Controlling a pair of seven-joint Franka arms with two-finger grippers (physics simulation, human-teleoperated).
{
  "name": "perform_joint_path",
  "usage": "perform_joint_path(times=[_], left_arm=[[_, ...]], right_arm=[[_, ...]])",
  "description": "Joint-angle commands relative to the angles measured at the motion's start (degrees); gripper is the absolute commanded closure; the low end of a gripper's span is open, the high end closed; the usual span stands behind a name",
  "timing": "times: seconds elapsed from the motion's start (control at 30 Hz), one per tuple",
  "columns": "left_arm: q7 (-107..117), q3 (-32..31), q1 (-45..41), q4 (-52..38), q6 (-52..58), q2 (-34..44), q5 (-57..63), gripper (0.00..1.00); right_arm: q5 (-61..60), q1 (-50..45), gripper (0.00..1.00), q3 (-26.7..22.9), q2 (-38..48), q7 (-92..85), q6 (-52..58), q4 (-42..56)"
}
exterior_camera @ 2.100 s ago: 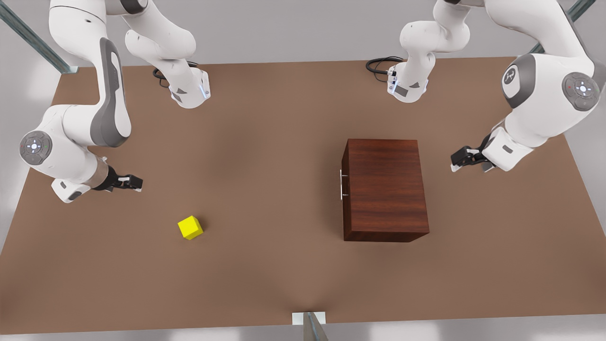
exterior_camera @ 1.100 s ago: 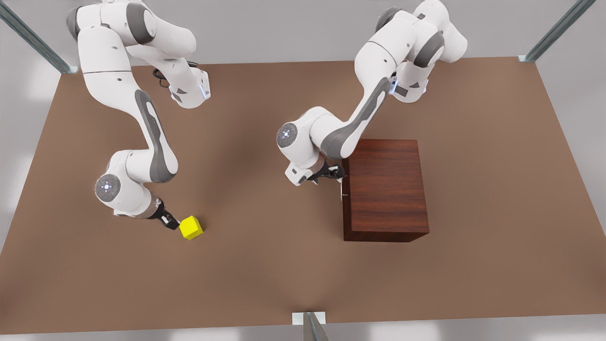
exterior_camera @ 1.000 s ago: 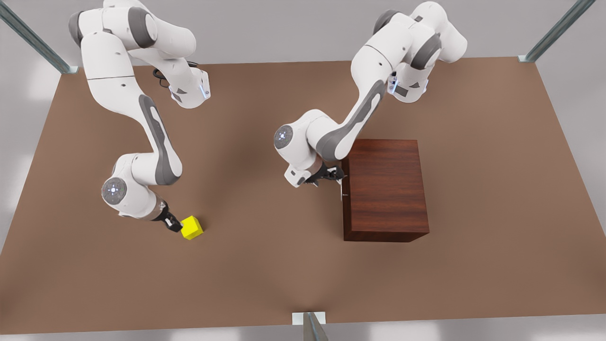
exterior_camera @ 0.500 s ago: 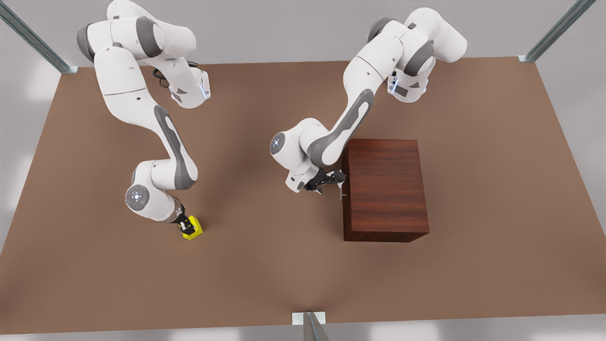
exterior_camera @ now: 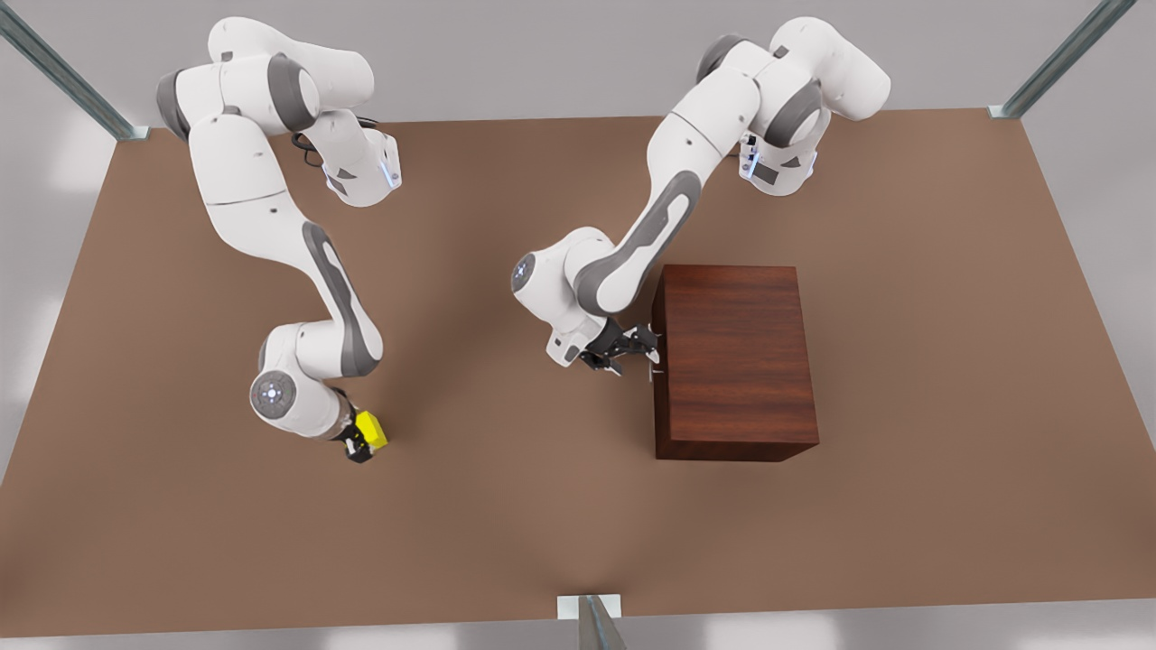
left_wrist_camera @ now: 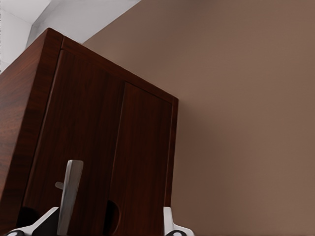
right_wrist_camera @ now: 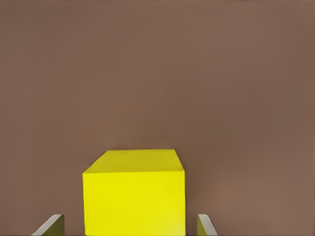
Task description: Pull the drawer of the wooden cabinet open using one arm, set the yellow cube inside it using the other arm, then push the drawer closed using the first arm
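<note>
Drawer [left_wrist_camera: 93,152] is shut, its handle [left_wrist_camera: 69,194] between the left gripper's [exterior_camera: 632,354] spread fingers. Right gripper [exterior_camera: 359,442] straddles the yellow cube [right_wrist_camera: 133,192] on the worktop [exterior_camera: 506,506], fingers apart; every step remains.

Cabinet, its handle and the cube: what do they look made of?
The wooden cabinet: dark reddish-brown wood, streaky grain, low sheen. Its handle: a flat silver bar, probably metal. The yellow cube: plain, matte, uniform yellow; plastic or painted, can't tell.

Left end effector [exterior_camera: 629,352] spread open, arm reaching forward; right end effector [exterior_camera: 359,442] spread open, pointing down.
</note>
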State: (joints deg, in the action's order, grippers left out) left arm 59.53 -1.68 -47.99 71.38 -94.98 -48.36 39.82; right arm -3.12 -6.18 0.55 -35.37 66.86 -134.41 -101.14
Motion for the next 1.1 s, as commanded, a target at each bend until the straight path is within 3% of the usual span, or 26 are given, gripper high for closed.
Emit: perform_joint_path(times=[0.0,0.6,0.8,1.07], left_arm=[[3.5,0.0,0.0,0.0,0.0,-0.2,0.4,0.0],[14.6,-2.5,0.0,-2.1,-7.9,-0.2,-4.5,0.0],[15.7,-3.5,-0.2,-2.2,-8.2,-0.2,-4.4,0.0],[17.5,-3.4,-2.1,-3.4,-7.2,-0.5,-4.4,0.0]], right_arm=[[1.5,0.2,0.0,0.0,-0.2,4.4,-0.2,0.0],[1.7,-0.1,0.0,0.2,-2.9,5.0,-3.6,0.2],[1.7,0.0,0.23,0.2,-2.9,5.7,-3.5,0.3],[1.7,1.2,0.26,0.1,-1.4,5.1,-2.7,0.4]])
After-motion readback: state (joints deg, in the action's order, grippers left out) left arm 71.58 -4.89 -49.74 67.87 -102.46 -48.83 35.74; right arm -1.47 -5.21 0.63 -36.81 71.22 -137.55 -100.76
